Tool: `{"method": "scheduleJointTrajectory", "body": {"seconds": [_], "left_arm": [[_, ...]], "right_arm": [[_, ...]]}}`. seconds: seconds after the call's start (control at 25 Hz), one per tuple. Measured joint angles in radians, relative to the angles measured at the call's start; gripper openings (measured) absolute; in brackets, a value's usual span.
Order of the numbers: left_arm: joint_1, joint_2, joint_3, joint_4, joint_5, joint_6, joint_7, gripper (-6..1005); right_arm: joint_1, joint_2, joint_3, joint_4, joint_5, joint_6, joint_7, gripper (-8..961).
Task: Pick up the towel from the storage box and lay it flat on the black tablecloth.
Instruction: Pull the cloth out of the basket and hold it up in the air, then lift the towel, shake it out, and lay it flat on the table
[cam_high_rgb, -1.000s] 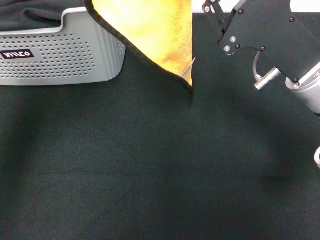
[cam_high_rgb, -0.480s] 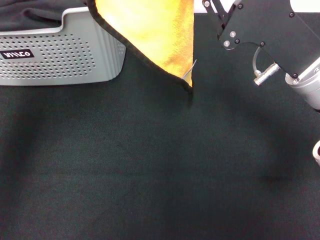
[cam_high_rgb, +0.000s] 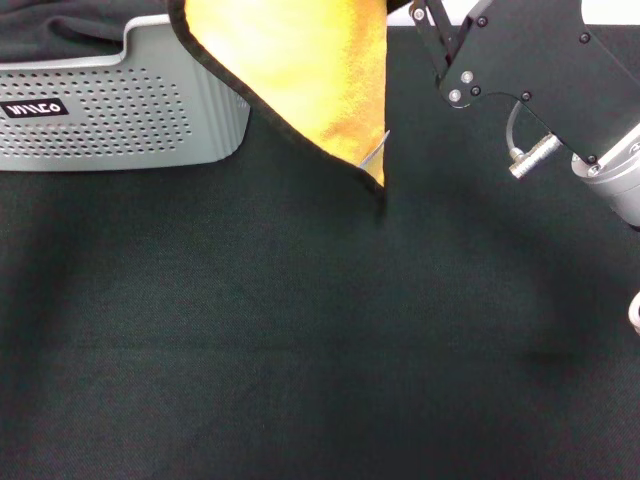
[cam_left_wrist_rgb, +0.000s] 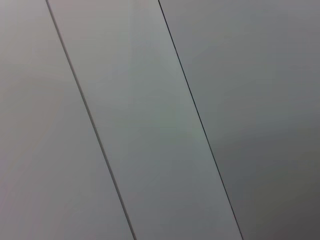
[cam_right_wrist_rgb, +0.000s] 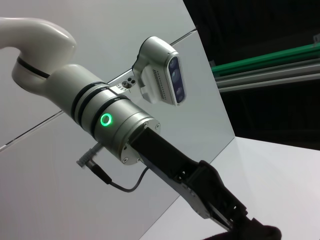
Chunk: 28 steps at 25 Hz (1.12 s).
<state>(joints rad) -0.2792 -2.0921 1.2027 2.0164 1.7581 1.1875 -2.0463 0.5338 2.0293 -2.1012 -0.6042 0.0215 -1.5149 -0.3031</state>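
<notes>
Hanging by its upper part, which runs out of the head view, the towel (cam_high_rgb: 300, 70) is out of the storage box (cam_high_rgb: 120, 110) and over the black tablecloth (cam_high_rgb: 300, 350), though it is not laid down.

The tablecloth spreads in front of the storage box and well off to the box's right. The box stands at the cloth's far left side, with dark grey fabric (cam_high_rgb: 60, 35) bunched inside it and a black label (cam_high_rgb: 33, 108) on its front wall. The towel hangs just to the right of the box, its black-edged slope crossing the box's right corner and its orange-yellow face turned to the camera. Its lowest corner points down at the tablecloth, near the box's front right corner; whether it touches the cloth cannot be told.

The right gripper (cam_high_rgb: 425, 12) sits farther right of the box, close to the towel's straight edge, and is cut off at the top of the view, so its grip cannot be told. The right wrist view shows a second arm, probably the left, with the left gripper (cam_right_wrist_rgb: 240, 220) reaching into a dark fold; its grip cannot be told either.

A small white tag (cam_high_rgb: 375, 150) shows near the towel's lowest corner.

The pick-up looks done. Lowering, spreading flat and letting go remain.
</notes>
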Motion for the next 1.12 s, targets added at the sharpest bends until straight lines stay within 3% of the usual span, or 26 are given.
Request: {"method": "scheduleJointTrajectory", "body": {"seconds": [0.32, 0.52, 0.64, 0.92, 1.12], "left_arm": [[0.036, -0.001, 0.005, -0.01, 0.0, 0.019, 0.023, 25], [0.096, -0.003, 0.011, -0.062, -0.06, 0.094, 0.073, 26], [0.124, -0.003, 0.008, -0.117, -0.104, 0.137, 0.106, 27], [0.153, -0.003, 0.002, -0.314, -0.18, 0.217, 0.255, 33], [0.13, -0.002, -0.027, -0.482, -0.225, 0.303, 0.378, 41]], "right_arm": [[-0.003, 0.0, -0.003, 0.005, 0.0, 0.008, 0.047, 172], [-0.054, 0.0, -0.01, -0.001, -0.001, 0.001, 0.207, 26], [-0.081, -0.005, -0.008, -0.003, -0.008, -0.024, 0.286, 16], [-0.084, -0.04, 0.022, 0.005, -0.02, -0.038, 0.605, 8], [-0.058, -0.066, 0.117, -0.003, -0.129, -0.017, 0.816, 10]]}}
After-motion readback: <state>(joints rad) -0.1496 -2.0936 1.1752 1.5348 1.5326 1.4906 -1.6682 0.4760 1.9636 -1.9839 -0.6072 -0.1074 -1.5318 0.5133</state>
